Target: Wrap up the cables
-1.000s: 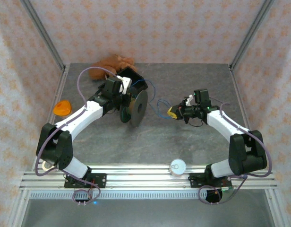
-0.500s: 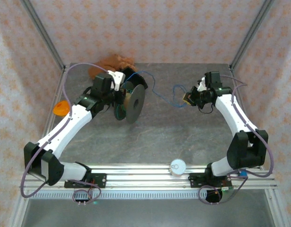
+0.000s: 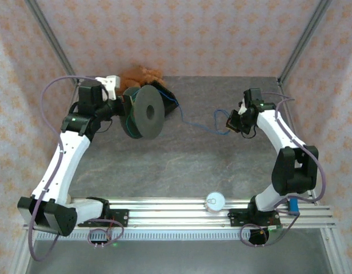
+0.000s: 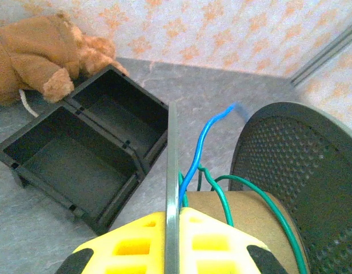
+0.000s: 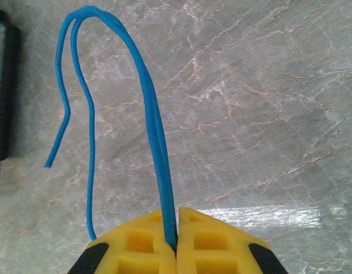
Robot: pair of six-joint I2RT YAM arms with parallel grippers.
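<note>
The left tool [image 4: 172,224] is clamped on the spool's [image 3: 146,112] thin rim, and green wire [image 4: 226,208] circles its core. The right tool [image 5: 176,228] pinches the blue wire [image 5: 155,131] over the surface [image 3: 182,165].

- Sheath of the thin blue cable [image 5: 151,114]: smooth plastic, slight gloss.
- Sheath of the thin green cable [image 4: 290,234]: smooth plastic, same finish.
- Flange of the round grey spool [image 4: 290,160]: matt, perforated; core matt brown, cardboard-like.
- Walls of the black two-compartment tray [image 4: 136,171]: moulded plastic, matt.
- Body of the brown soft toy [image 4: 39,51]: fuzzy plush cloth.
- Top of the grey marbled table [image 5: 267,103]: smooth, low sheen.
- Fingers [image 5: 210,245] of the right gripper [image 5: 176,228]: yellow moulded plastic, matt.
</note>
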